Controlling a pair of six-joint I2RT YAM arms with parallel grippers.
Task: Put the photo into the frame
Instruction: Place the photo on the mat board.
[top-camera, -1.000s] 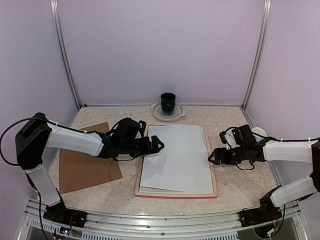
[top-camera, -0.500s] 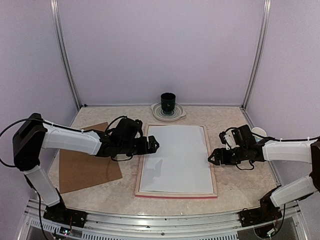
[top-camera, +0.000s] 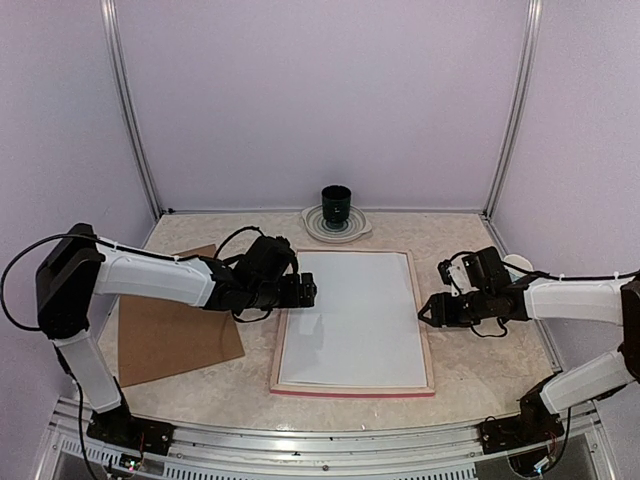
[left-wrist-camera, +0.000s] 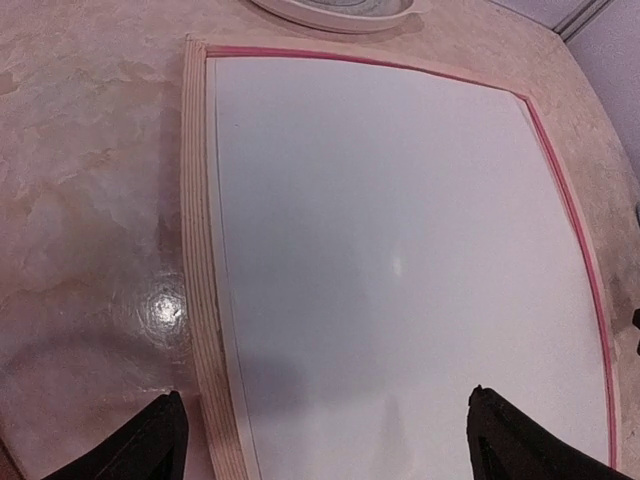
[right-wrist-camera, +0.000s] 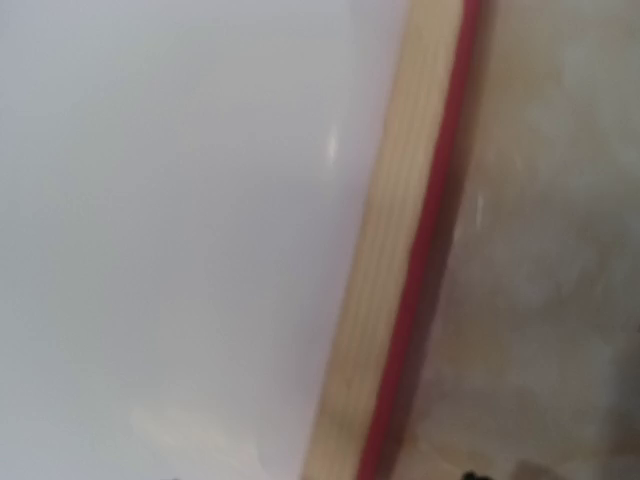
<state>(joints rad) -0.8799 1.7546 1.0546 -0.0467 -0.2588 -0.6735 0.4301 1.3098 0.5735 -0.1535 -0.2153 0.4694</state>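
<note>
The frame (top-camera: 429, 330) lies back up on the table, pale wood rim with a pink edge. A plain white sheet (top-camera: 355, 320) lies flat inside it; no landscape print shows, so I cannot tell whether it is the photo face down. My left gripper (top-camera: 305, 291) is open and empty at the frame's left rim (left-wrist-camera: 196, 300), its fingertips (left-wrist-camera: 160, 450) spanning rim and sheet (left-wrist-camera: 400, 250). My right gripper (top-camera: 428, 312) is open and empty just outside the right rim (right-wrist-camera: 395, 270); only a sliver of a fingertip shows in the right wrist view.
A plain brown backing board (top-camera: 175, 320) lies left of the frame, under my left arm. A dark cup (top-camera: 336, 203) stands on a pale plate (top-camera: 358, 231) behind the frame. A small white object (top-camera: 517, 263) sits behind my right arm. Enclosure walls stand all around.
My left gripper drew back left from over the sheet to the frame's left rim. The sheet's lifted left part has settled flat in the frame. The right arm barely moved.
</note>
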